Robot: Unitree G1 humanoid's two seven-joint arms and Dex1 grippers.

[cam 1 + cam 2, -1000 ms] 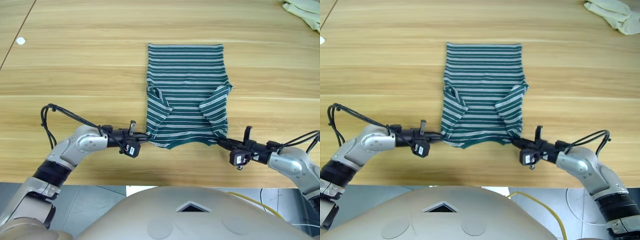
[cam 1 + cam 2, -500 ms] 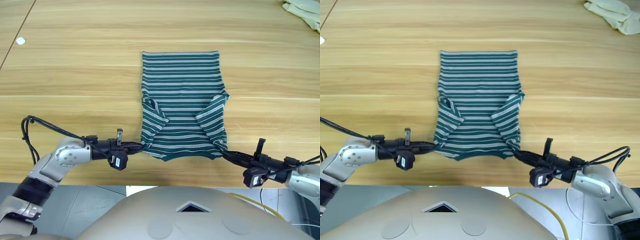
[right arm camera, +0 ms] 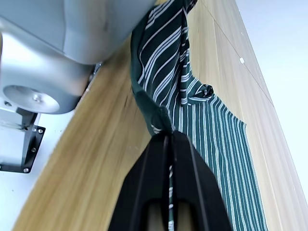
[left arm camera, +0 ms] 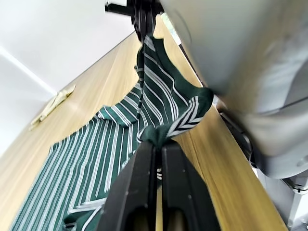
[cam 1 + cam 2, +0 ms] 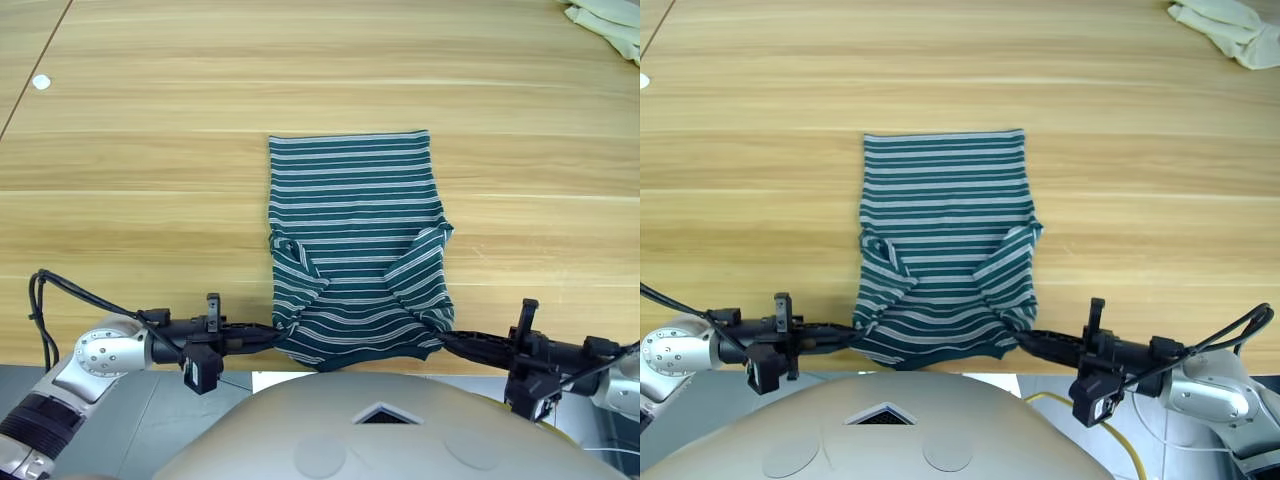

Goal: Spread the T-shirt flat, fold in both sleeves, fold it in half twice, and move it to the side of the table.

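The counter [image 5: 150, 150] sits the same in the head views, so the slide is real. Over the last second the T-shirt [image 5: 350, 220] has been dragged toward the robot. Its far hem now lies nearer than it did, and its near end has reached the counter's near edge (whether it overhangs is hidden). It lies flat and narrow except for its lifted near end, with both sleeves [image 5: 296, 256] already folded in across the body.

The left pincer [image 5: 278, 331] is clamped tight on the near left corner of the cloth, bunching it between its fingers. The right pincer [image 5: 446, 340] is likewise closed on the near right corner. Both have drawn back with the shirt.

Likely meaning: the pull has smoothed the body, and the first half-fold, near end over to far hem, comes next.
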